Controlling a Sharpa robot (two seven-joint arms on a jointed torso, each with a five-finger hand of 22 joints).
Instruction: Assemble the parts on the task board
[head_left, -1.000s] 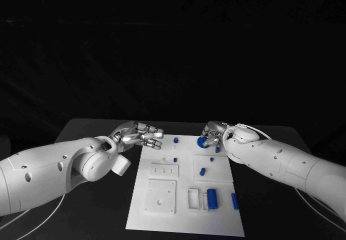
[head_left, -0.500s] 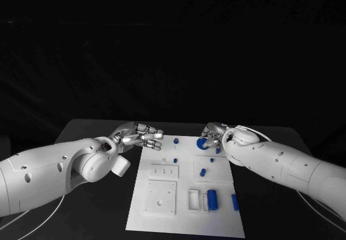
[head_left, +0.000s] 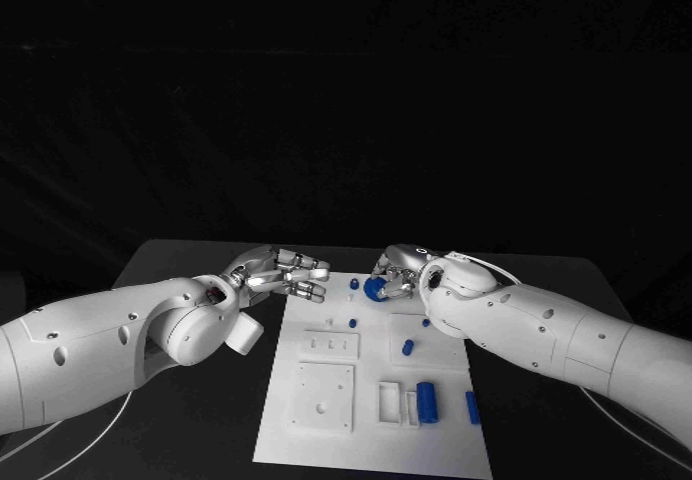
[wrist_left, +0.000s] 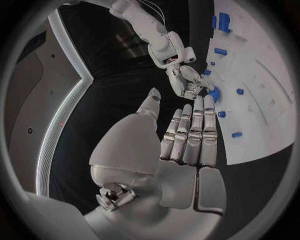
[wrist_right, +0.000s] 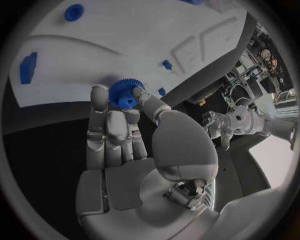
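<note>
While the right robot hand (head_left: 392, 280) pinches a blue gear (wrist_right: 125, 93), the left robot hand (head_left: 284, 272) hovers empty, fingers apart.

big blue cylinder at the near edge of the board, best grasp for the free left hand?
Pinch the blue cylinder across its round sides at mid-length, coming from above. It appears to lie flat, long axis pointing away from the robot; a white block sits close on its left, so flank room there is likely tight. The left hand holds nothing; the right hand holds a blue gear.
</note>
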